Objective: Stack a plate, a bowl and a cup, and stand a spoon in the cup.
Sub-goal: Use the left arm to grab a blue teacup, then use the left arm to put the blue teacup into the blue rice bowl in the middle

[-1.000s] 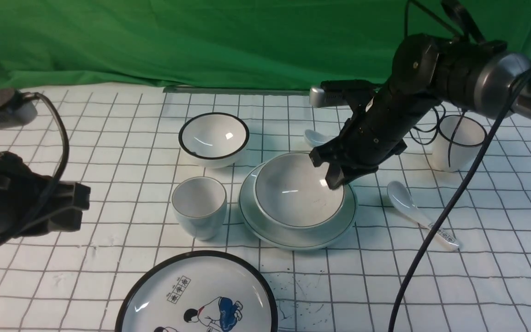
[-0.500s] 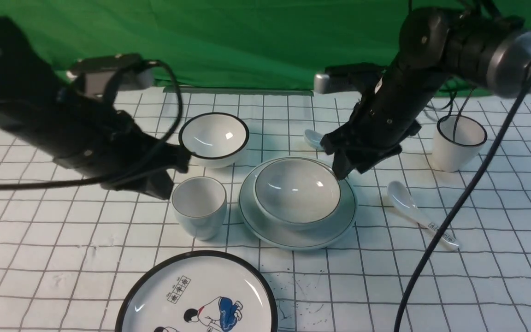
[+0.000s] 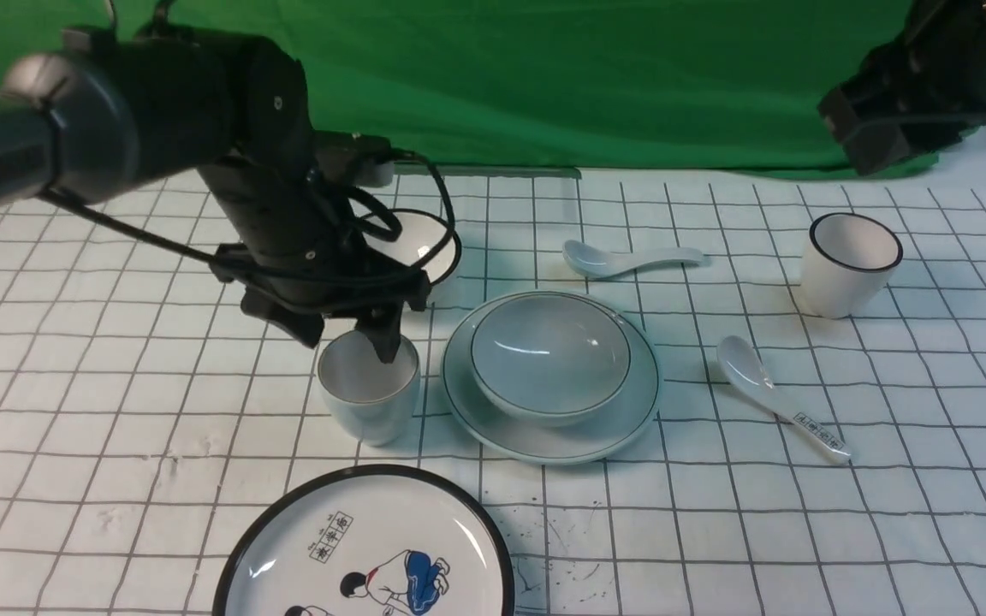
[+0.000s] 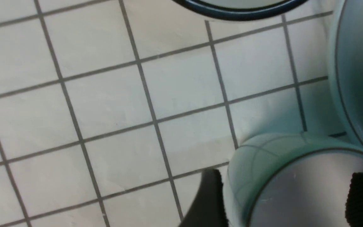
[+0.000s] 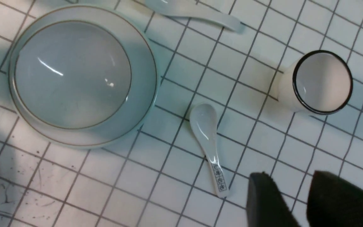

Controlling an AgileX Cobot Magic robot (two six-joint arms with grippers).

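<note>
The cup (image 3: 367, 395) is sitting upright on the gridded cover (image 3: 116, 428), left of centre in the front view, just beside the plate (image 3: 561, 447) but apart from it, not yet lifted. The left gripper (image 3: 347, 342) is reaching down over it with jaws spread wide and unclenched. In the left wrist view one finger (image 4: 209, 201) is hanging just outside the cup wall and the other is dipping inside the mouth, so the rim is being straddled with nothing gripped as yet. The bowl (image 3: 549, 359) is resting in the plate at frame centre, so that stage is reading as done. Judged remaining: cup into bowl, then the spoon (image 3: 626, 257), which is lying flat just above the plate in the frame, untouched. The right gripper (image 5: 296, 201) is hanging high at the upper right of the front view, fingers parted with nothing between them. Other crockery is lying around: a printed spoon (image 3: 780, 398) right of the plate, a black-rimmed cup (image 3: 852, 265) at the right, a black-rimmed bowl (image 3: 429, 248) partly hidden behind the left arm, a cartoon plate (image 3: 365, 547) at the bottom edge. The cover is showing white with dark lines and small dark specks near bottom centre; a green cloth (image 3: 544, 77) is hanging across the back
</note>
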